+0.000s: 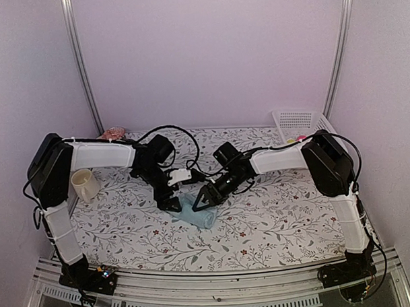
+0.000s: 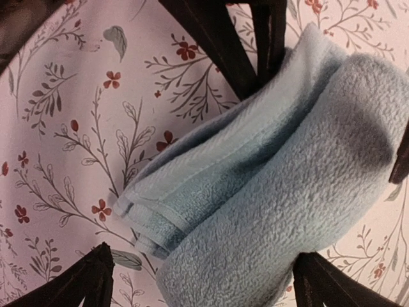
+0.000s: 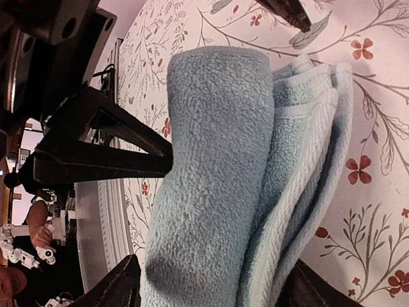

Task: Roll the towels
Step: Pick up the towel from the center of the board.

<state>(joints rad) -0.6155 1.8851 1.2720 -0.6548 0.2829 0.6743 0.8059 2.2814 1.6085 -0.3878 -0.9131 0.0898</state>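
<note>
The pale blue towel (image 1: 197, 214) lies partly rolled on the desk (image 1: 281, 211), mid-frame, with its long side running down to the right. The left tool (image 1: 171, 202), jaws wide apart, is at its upper-left end. The right tool (image 1: 201, 199) stands over it; I cannot tell if it is squeezing.

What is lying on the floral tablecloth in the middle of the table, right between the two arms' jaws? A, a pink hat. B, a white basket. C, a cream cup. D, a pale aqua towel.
D: a pale aqua towel, bundled into a thick roll, lies on the floral tablecloth mid-table, and both wrist views show its fluffy aqua pile up close.
</note>
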